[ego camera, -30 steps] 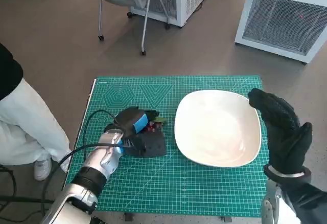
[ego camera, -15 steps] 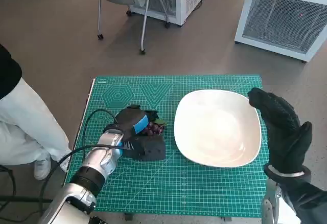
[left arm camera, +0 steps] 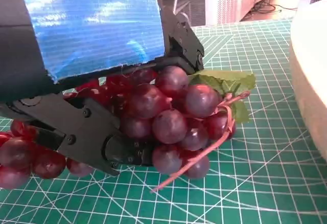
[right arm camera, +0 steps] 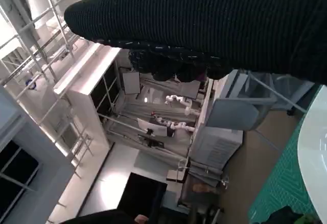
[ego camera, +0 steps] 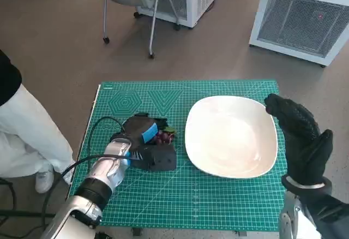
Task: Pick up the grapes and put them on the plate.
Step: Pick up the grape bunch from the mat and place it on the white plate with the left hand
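Our left hand (ego camera: 143,141) grasps the grapes (left arm camera: 168,114) loosely; right hand (ego camera: 300,135) released. We risk dropping the bunch before the plate (ego camera: 232,135).

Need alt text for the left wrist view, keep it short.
The blue-taped left hand grips a bunch of dark red grapes with green leaves, on a green cutting mat. The white plate edges in beside it.
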Controlling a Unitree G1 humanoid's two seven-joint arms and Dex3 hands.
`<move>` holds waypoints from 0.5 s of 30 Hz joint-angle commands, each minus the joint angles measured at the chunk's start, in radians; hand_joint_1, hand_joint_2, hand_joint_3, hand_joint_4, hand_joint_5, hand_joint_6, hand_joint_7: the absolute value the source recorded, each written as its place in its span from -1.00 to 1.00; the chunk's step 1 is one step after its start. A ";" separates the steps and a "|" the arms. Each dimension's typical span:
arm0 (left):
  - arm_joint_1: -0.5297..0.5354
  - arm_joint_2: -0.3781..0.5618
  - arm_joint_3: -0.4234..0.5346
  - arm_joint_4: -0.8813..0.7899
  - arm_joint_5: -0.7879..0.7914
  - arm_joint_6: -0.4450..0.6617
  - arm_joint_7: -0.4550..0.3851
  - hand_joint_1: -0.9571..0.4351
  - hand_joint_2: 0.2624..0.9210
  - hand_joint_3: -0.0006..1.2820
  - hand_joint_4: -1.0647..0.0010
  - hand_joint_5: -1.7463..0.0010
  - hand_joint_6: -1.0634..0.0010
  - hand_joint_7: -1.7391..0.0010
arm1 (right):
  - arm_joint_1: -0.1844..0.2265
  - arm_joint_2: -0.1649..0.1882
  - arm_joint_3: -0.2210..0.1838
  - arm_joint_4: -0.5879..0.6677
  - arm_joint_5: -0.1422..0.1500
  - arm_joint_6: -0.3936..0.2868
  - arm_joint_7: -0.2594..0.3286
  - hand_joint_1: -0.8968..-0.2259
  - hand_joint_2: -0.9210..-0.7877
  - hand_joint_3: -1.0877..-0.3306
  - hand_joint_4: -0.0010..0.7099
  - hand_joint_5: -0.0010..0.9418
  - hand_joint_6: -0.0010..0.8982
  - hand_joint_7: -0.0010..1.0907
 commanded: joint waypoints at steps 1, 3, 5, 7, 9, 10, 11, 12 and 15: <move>0.021 0.001 -0.001 0.003 -0.007 0.009 -0.015 0.38 1.00 -0.77 -0.05 -0.49 -0.07 -0.43 | 0.021 -0.008 0.001 0.002 -0.003 0.018 0.001 0.11 -1.00 0.42 0.28 -0.99 -0.85 0.06; 0.022 0.001 -0.001 0.001 -0.009 0.010 -0.013 0.38 1.00 -0.76 -0.04 -0.51 -0.08 -0.41 | 0.022 -0.008 0.002 0.000 -0.003 0.018 0.001 0.11 -1.00 0.42 0.28 -0.99 -0.85 0.06; 0.023 0.002 -0.001 -0.002 -0.011 0.010 -0.009 0.38 1.00 -0.76 -0.03 -0.59 -0.13 -0.30 | 0.024 -0.008 0.002 -0.002 -0.005 0.017 0.000 0.11 -1.00 0.42 0.28 -0.99 -0.85 0.05; 0.023 0.002 0.000 -0.003 -0.013 0.009 -0.007 0.38 1.00 -0.77 -0.01 -0.66 -0.19 -0.18 | 0.025 -0.008 0.002 -0.003 -0.006 0.018 -0.001 0.10 -1.00 0.42 0.28 -0.99 -0.85 0.05; 0.022 0.002 0.000 -0.003 -0.015 0.008 -0.008 0.38 1.00 -0.77 -0.01 -0.68 -0.20 -0.16 | 0.024 -0.008 0.002 -0.003 -0.005 0.019 0.000 0.10 -1.00 0.41 0.28 -0.99 -0.85 0.05; 0.023 0.003 0.000 -0.004 -0.016 0.008 -0.008 0.38 1.00 -0.77 -0.01 -0.66 -0.18 -0.20 | 0.024 -0.008 0.002 -0.004 -0.005 0.019 0.000 0.10 -1.00 0.41 0.28 -0.99 -0.85 0.05; 0.023 0.004 0.001 -0.006 -0.017 0.008 -0.009 0.38 1.00 -0.76 -0.01 -0.62 -0.15 -0.26 | 0.025 -0.008 0.002 -0.005 -0.005 0.020 0.000 0.10 -1.00 0.41 0.28 -0.99 -0.85 0.05; 0.023 0.005 0.001 -0.009 -0.018 0.008 -0.010 0.38 1.00 -0.76 -0.02 -0.58 -0.12 -0.33 | 0.025 -0.008 0.002 -0.005 -0.005 0.020 0.000 0.10 -1.00 0.41 0.28 -0.99 -0.85 0.05; 0.024 0.008 0.003 -0.018 -0.020 0.007 -0.012 0.38 1.00 -0.75 -0.02 -0.52 -0.06 -0.42 | 0.025 -0.008 0.002 -0.006 -0.005 0.021 0.000 0.10 -1.00 0.41 0.28 -0.99 -0.85 0.05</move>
